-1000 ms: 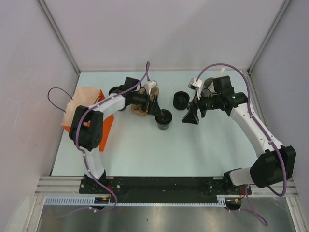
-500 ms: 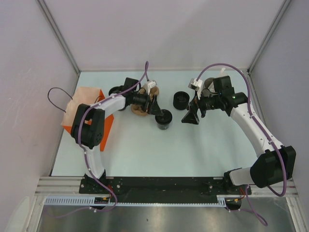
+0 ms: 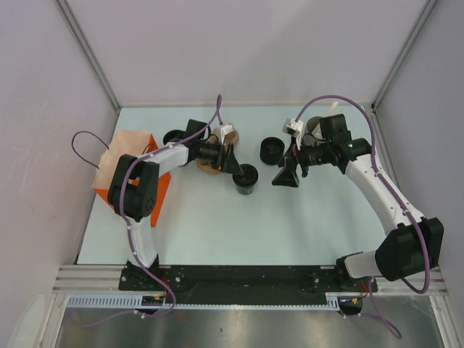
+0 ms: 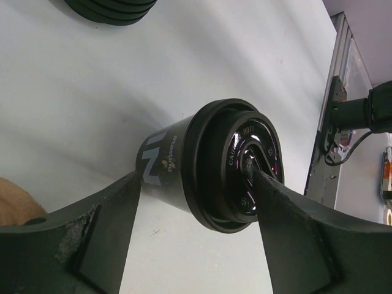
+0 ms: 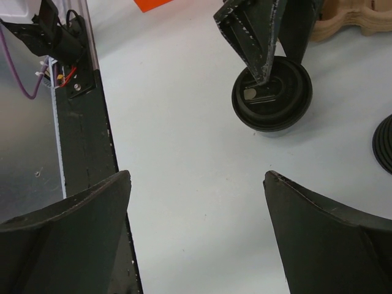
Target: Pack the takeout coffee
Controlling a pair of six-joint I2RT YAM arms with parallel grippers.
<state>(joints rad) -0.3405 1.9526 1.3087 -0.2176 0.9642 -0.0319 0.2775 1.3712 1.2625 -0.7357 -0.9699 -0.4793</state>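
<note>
Half hidden by the left gripper (image 4: 196, 176), the coffee (image 4: 184, 165) shows only part of its white wall print and a lid embossing readable only in part. One finger (image 4: 92, 239) lies along its wall and the other crosses the lid. The claw straddles the cup, but whether it presses cannot be told. The cup stands upright on the table (image 3: 217, 232) near mid-table, its long axis vertical and its lid up. The brown carrier (image 3: 212, 161) sits just behind it, largely covered by the left arm. A second black cup (image 3: 271, 150) stands near on the right, and a third (image 3: 174, 136) peeks from behind the arm. The orange bag (image 3: 130, 156) stands well apart at the left edge. The right gripper (image 5: 197, 177) hangs beside the coffee, its jaws spread wide around nothing.
</note>
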